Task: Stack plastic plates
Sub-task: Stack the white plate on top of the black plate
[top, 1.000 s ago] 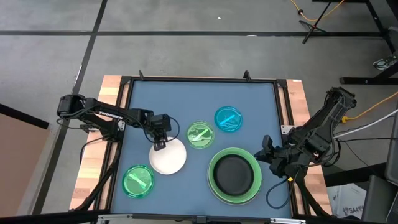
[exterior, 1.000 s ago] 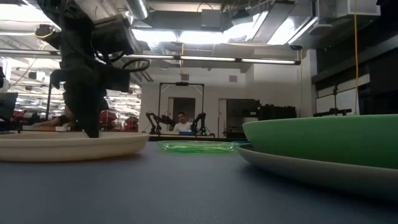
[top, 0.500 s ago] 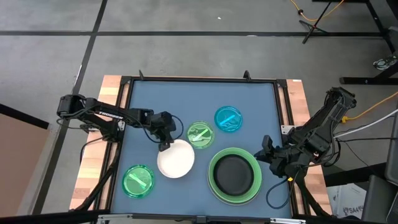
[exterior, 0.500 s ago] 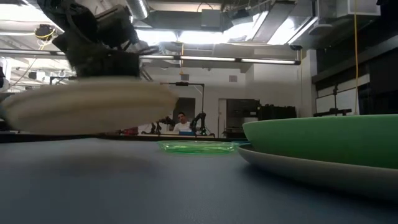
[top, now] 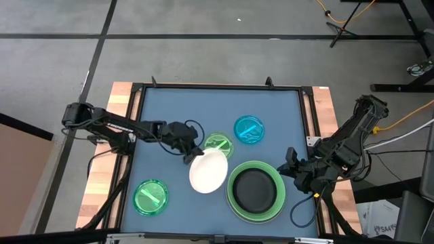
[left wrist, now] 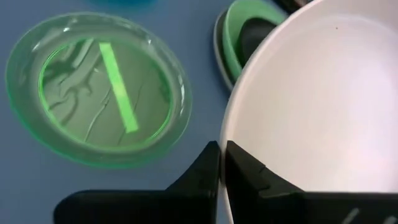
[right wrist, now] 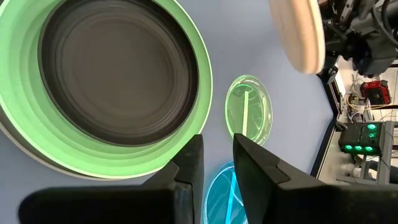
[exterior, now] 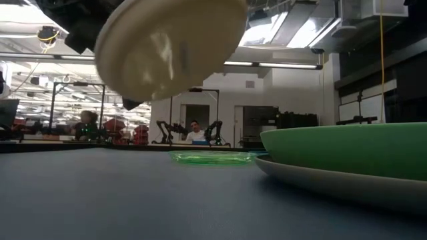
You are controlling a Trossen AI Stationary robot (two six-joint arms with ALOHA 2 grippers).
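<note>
My left gripper is shut on the medium white plate, which it holds in the air between the small translucent green plate and the stack. The stack has the black plate inside the large light green plate, on the grey plate. A small blue plate and a second small green plate lie flat on the mat. My right gripper waits open beside the stack's right edge. My left gripper pinches the white plate's rim on its left side, one finger outside and one finger over the inner face. It comes slanting down from the table's left. The plate is lifted clear and tilted.
A raised black frame borders the blue mat, with wooden table strips at the left and right. Bare mat lies along the far edge and in the near middle. People and equipment show in the room beyond the table in the low view.
My left gripper has lifted the white plate off the mat and carried it toward the table's right, toward the stack. The plate, flat on the mat a second ago, now hangs tilted in the air and covers part of the middle small green plate.
</note>
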